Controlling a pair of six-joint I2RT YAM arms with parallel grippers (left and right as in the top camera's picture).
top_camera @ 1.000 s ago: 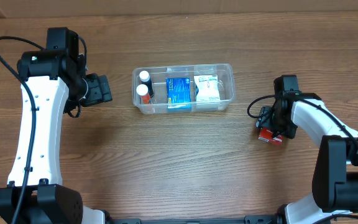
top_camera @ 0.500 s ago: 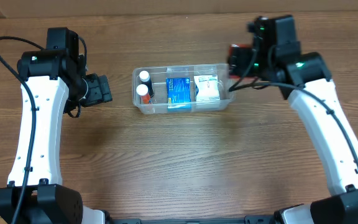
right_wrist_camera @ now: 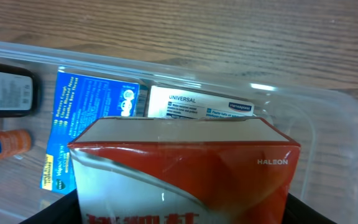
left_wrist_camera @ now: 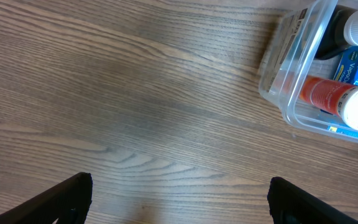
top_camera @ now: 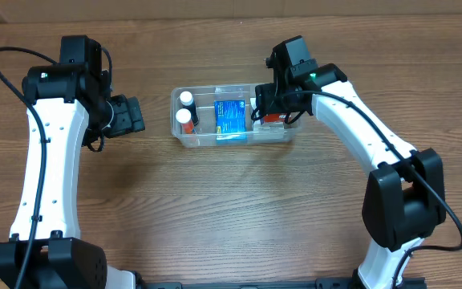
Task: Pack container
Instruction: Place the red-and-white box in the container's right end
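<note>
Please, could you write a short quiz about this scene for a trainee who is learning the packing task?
1. True or false: the left gripper holds a bottle.
2. What colour is the box between the fingers of the right gripper? A) blue B) red C) white
3. Fill in: the two white-capped bottles are at the end of the container nearer the ___ arm.
Key: 1 false, its fingers are open and empty; 2 B; 3 left.
</note>
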